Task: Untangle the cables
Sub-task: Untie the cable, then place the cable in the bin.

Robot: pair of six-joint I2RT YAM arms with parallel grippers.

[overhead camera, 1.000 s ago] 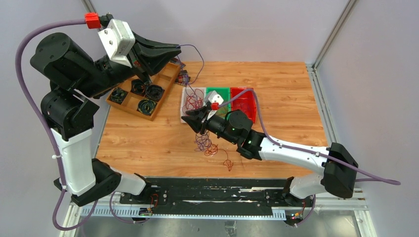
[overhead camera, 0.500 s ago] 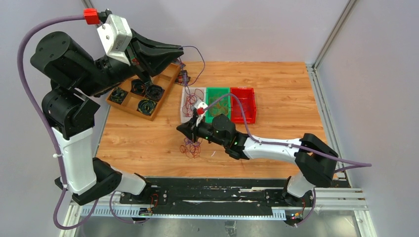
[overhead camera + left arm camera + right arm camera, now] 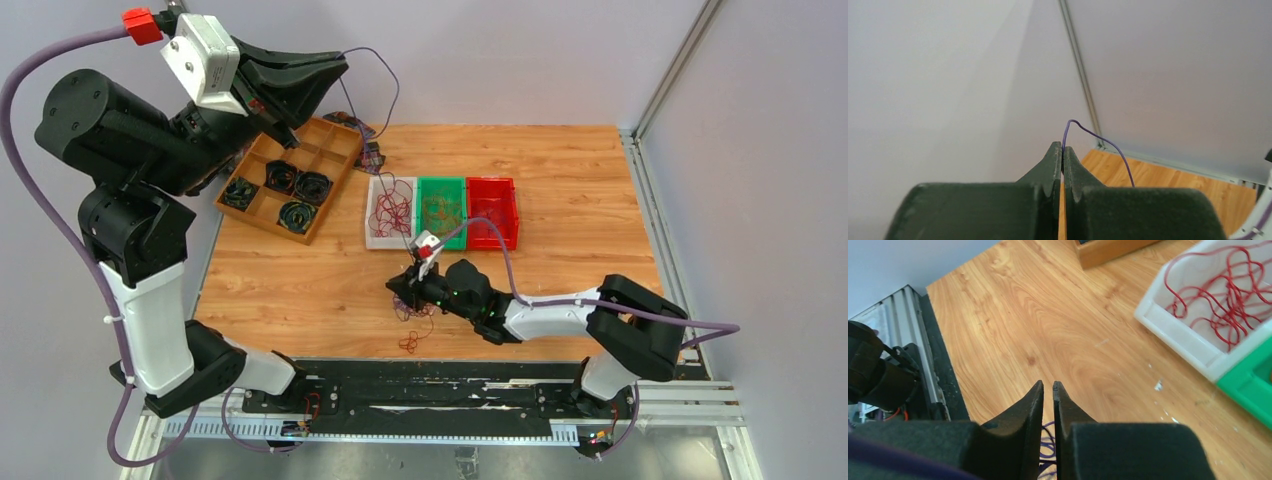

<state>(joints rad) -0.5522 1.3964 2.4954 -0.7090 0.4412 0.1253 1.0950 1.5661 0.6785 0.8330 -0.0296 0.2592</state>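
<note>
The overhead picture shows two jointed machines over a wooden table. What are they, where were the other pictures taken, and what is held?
They are two robot arms bolted at the near edge of the table, each ending in a two-finger gripper. The overhead picture comes from a fixed camera above and behind them; the other two come from cameras on the wrists, looking along the fingers. On the table lie a wooden tray of black coils, a white bin, a green bin, a red bin, and a clump of thin red and purple cables. The left gripper, held high, is shut on one purple wire. The right gripper sits low over the clump, fingers nearly together; whether it grips anything is unclear.
</note>
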